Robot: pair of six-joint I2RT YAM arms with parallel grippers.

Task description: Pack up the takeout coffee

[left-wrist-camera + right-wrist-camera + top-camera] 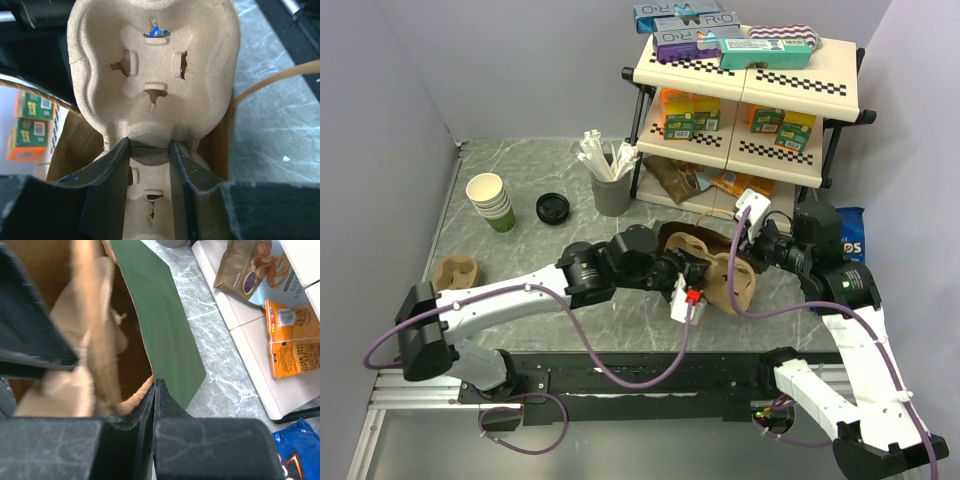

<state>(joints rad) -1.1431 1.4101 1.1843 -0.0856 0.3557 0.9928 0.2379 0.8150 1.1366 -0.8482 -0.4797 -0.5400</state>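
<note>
Plainly, we see the left gripper (150, 150) pinching the middle ridge of a pulp cup carrier (150, 65) at the mouth of a paper bag (672, 238). The right gripper (155, 387) is pressed together on the bag's rim. The takeout coffee (552, 208) stands at the upper left of the top view, well apart from the bag. The shelf boxes (690, 42) read "R·O".

We see a snack shelf (840, 70) at the back, a grey cutlery holder (611, 192) just left of it, a pulp tray (455, 272) near left, and a blue bag (851, 236) at right.
</note>
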